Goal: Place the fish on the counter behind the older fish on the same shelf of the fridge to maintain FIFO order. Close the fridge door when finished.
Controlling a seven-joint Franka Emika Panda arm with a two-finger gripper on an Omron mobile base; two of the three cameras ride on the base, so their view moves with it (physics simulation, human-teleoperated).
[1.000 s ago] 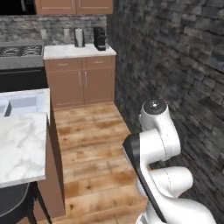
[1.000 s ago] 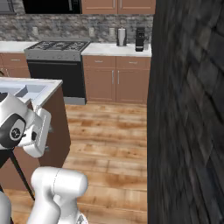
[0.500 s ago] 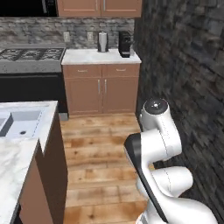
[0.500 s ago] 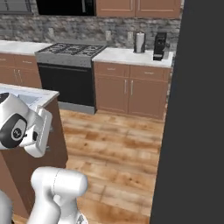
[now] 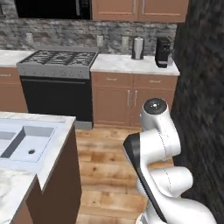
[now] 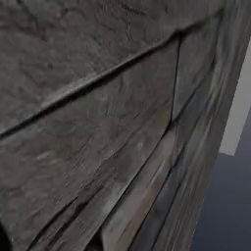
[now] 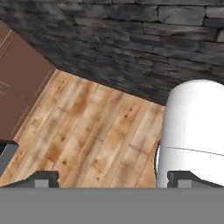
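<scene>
Back counter (image 5: 127,64), white marble w/ grey veins over brown cabinets, carries a steel canister (image 5: 138,48) and a black coffee machine (image 5: 162,52), near each other. Near island counter (image 5: 52,144) has a sunken sink (image 5: 26,142). Wood plank floor (image 5: 109,170) between them.

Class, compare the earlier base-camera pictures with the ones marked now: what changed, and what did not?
The base turned, so the whole scene slid right in the left base view: the stove came fully into sight, and the island sink shifted. The right base view now faces the dark stone wall close up. Nothing was picked up or released. The arm keeps its folded pose; the gripper stays open and empty.
</scene>
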